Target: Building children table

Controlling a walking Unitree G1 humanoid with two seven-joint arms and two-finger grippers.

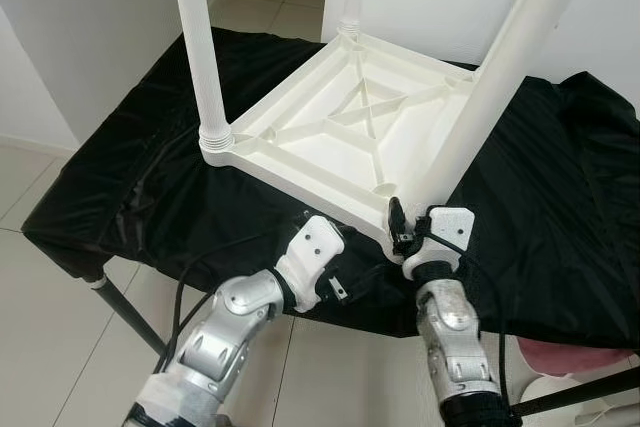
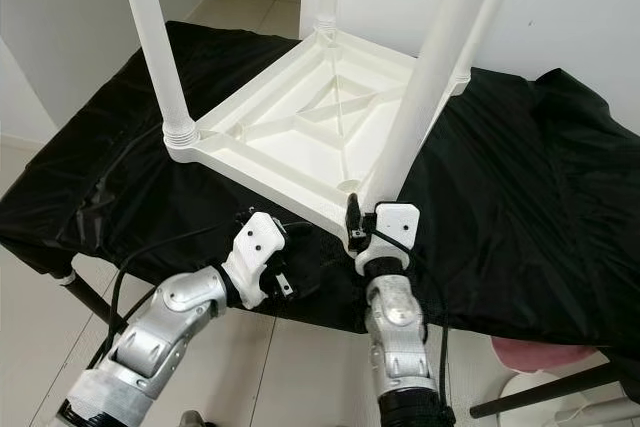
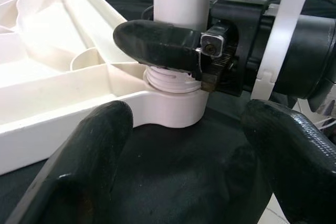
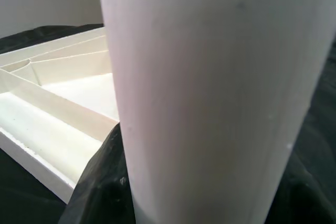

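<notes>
One white leg (image 1: 500,77) in right tool (image 3: 173,51), upside-down tabletop (image 1: 340,117).

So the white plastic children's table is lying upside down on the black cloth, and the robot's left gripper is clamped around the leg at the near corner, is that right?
Not quite. The right gripper, not the left, is clamped around the white plastic leg at the near corner, as the left wrist view shows. The left gripper hangs open just short of that corner. The rest holds: the white plastic children's table lies upside down on the black cloth.
</notes>
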